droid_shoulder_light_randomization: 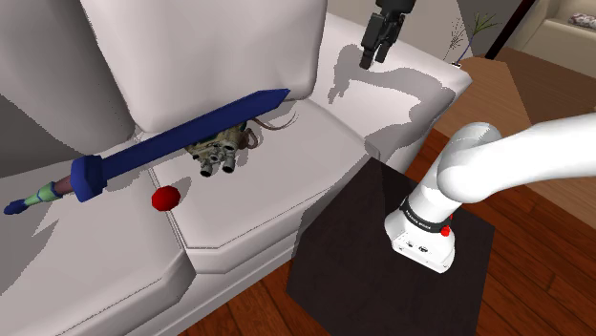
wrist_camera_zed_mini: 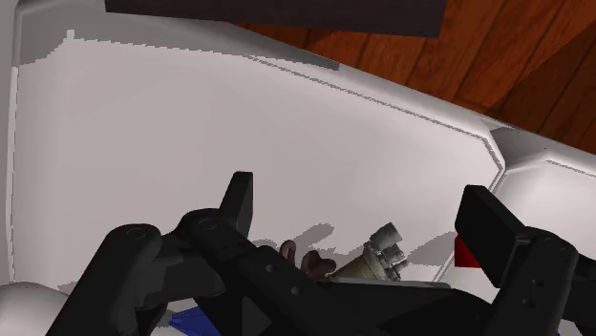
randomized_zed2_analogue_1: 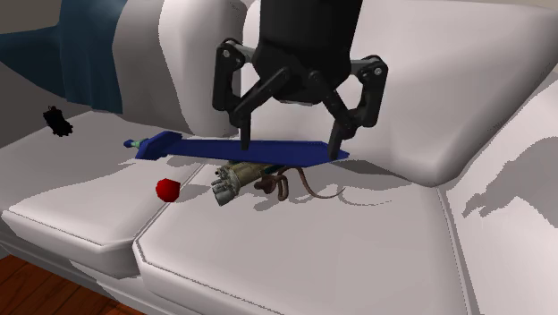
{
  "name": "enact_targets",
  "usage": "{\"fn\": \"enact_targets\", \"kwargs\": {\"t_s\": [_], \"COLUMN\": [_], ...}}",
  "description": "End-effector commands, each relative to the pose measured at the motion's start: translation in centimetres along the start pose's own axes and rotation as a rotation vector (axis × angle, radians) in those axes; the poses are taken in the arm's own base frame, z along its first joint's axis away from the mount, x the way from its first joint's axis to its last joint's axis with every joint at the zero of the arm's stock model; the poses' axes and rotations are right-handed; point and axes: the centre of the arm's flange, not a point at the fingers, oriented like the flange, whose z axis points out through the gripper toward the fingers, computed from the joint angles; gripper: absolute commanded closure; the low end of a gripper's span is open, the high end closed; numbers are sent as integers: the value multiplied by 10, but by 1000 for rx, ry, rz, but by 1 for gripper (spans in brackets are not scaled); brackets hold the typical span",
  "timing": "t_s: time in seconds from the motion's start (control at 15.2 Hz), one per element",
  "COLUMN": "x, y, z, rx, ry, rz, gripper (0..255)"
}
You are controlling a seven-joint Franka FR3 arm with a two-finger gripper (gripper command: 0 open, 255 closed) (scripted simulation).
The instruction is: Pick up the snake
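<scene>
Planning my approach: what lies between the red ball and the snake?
A tan binocular-like object lies between the ball and the snake, clearest in the second exterior view.

sofa [droid_shoulder_light_randomization: 239,205] white | sword [droid_shoulder_light_randomization: 181,138] blue | ball [droid_shoulder_light_randomization: 165,198] red | snake [randomized_zed2_analogue_1: 284,183] brown | floor [droid_shoulder_light_randomization: 544,286] reddish-brown planks | stand [droid_shoulder_light_randomization: 353,258] near-black

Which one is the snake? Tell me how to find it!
Look at the white sofa and find the long blue sword lying across its seat. Right by the blade, next to a greyish lump with little tubes, is the snake: thin, brown and curly, the only wiggly thing there.
</scene>
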Motion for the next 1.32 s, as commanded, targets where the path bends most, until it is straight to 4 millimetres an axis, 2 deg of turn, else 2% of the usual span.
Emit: {"fn": "enact_targets", "kwargs": {"t_s": [0.0, 0.66, 1.25], "x": [0, 85, 166], "y": [0, 39, 65], "z": [0, 91, 173], "rx": [0, 1, 1], "ry": [0, 14, 26], "rz": [0, -104, -198], "gripper": [0, 0, 0]}}
